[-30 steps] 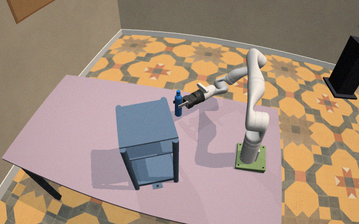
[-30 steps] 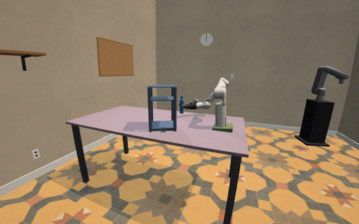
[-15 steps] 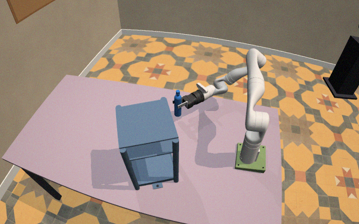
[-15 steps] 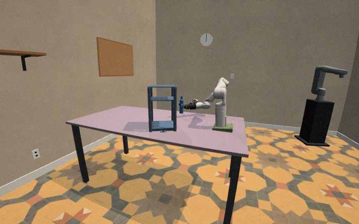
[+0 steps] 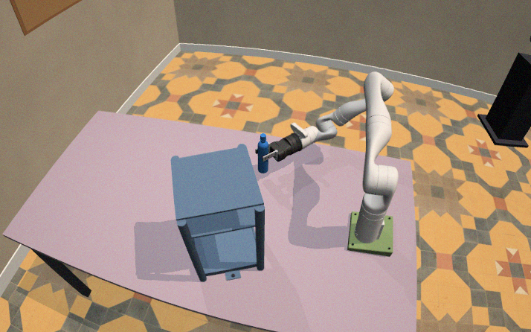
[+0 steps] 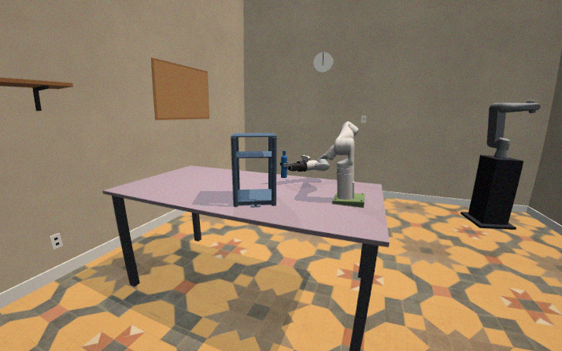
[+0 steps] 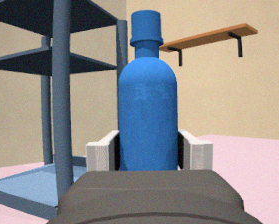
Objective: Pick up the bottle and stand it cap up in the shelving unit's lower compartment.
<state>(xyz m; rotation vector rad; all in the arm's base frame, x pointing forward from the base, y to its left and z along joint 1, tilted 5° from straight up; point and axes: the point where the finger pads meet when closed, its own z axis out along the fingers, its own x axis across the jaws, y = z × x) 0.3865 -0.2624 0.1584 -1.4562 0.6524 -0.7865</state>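
Observation:
The blue bottle (image 5: 262, 153) stands upright, cap up, between my fingers, just beside the far right post of the blue shelving unit (image 5: 217, 206). My gripper (image 5: 265, 156) is shut on the bottle's body from the side and holds it a little above the pink table. In the wrist view the bottle (image 7: 147, 106) fills the middle, with the white fingers on both sides of its lower body. The unit (image 7: 50, 90) is to the left there. In the exterior view the bottle (image 6: 283, 162) hangs to the right of the unit (image 6: 253, 168).
The arm's green base plate (image 5: 370, 238) sits on the table to the right of the unit. A small tab (image 5: 232, 275) sticks out at the unit's front base. A second dark robot on a pedestal (image 5: 520, 92) stands on the floor, away from the table.

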